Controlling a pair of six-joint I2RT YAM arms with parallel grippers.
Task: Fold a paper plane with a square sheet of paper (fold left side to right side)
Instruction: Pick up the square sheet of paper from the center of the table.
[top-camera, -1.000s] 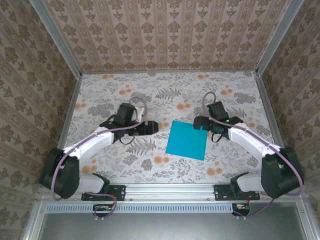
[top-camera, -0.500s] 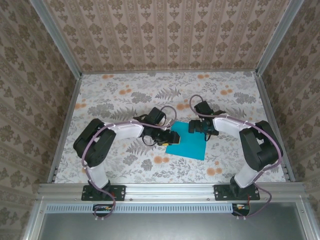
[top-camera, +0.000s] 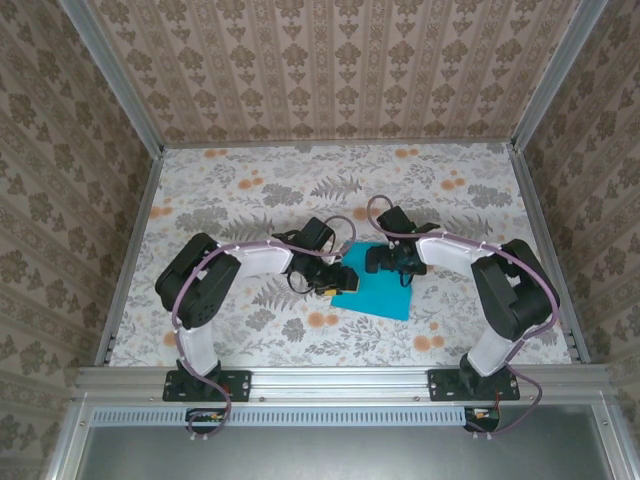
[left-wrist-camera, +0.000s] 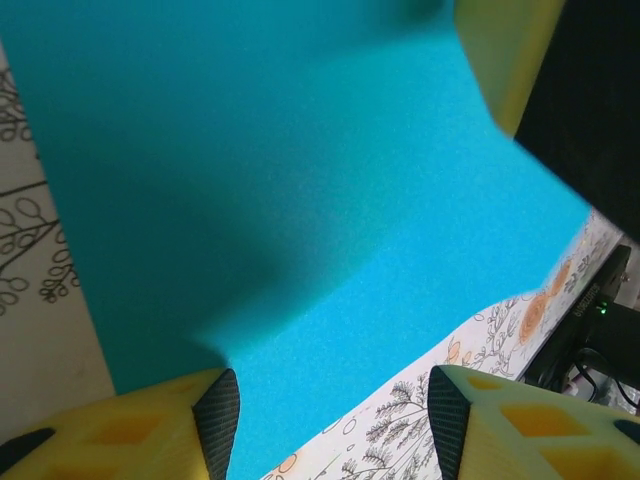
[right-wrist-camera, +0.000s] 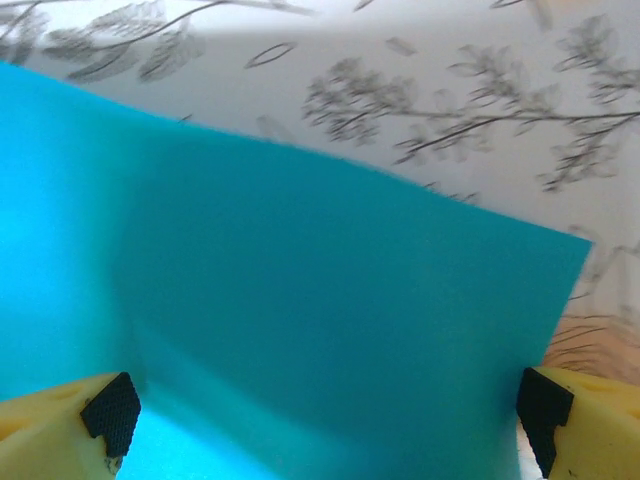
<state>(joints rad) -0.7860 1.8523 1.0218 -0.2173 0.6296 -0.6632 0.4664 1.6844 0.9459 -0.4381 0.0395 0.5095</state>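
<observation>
The square sheet of paper (top-camera: 388, 293), plain turquoise, lies flat on the floral table, a little right of centre. My left gripper (top-camera: 345, 281) sits at its left edge. In the left wrist view the paper (left-wrist-camera: 300, 200) spreads ahead and its near edge runs between the parted fingers (left-wrist-camera: 216, 418) of the left gripper (left-wrist-camera: 330, 425); the sheet buckles slightly by the left pad. My right gripper (top-camera: 372, 262) reaches over the paper's upper right part. In the right wrist view the sheet (right-wrist-camera: 320, 300) lies under the right gripper (right-wrist-camera: 328, 420), whose jaws are spread wide with nothing between them.
The floral tabletop (top-camera: 250, 185) is bounded by patterned walls and metal rails (top-camera: 130, 250) at left, right and back. A yellow finger of the right gripper (left-wrist-camera: 510, 50) hangs over the paper in the left wrist view. The arm bases stand at the near edge.
Both arms have swung inward to the paper. The left gripper came from the left to the sheet's left edge with its jaws narrowing. The right gripper moved left over the sheet's top.
</observation>
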